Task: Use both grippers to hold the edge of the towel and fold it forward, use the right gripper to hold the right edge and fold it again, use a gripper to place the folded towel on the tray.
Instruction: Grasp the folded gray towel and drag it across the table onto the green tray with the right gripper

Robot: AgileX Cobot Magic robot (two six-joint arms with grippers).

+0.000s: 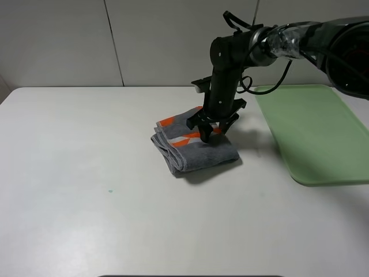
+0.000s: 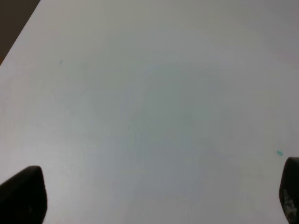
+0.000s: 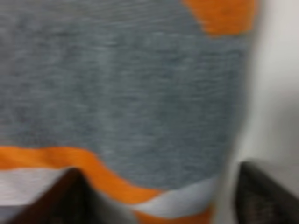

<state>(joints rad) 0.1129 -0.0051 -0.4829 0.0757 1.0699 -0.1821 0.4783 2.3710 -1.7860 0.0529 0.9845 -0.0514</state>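
Looking at my overhead feed, I count one towel (image 1: 193, 147), dark grey terry with orange and white patches, folded into a thick stack of layers and lying on the white counter (image 1: 86, 173) near its middle, just left of the tray and not touching it. The rolled folds face the near left side, and the patterned border shows along the top. Directly over the far right part of the stack stands my right hand (image 1: 211, 131), pointing straight down from its black arm (image 1: 225, 75), whose upper link is wrapped in crinkly clear plastic. Its two fingers reach the cloth with a gap between them; the right wrist feed is blurred and filled with grey terry (image 3: 140, 84) and orange and white bands, a dark finger (image 3: 65, 196) at each lower corner, one over the cloth and one past its edge above bare counter. They do not yet pinch the towel. There is one tray (image 1: 311, 133), pale green with rounded corners and a low rim, on the right side of the counter with nothing on it. My left hand (image 2: 159, 198) is out of the overhead view; its wrist feed shows two dark fingertips (image 2: 23, 196) spread wide apart over bare counter, holding nothing.
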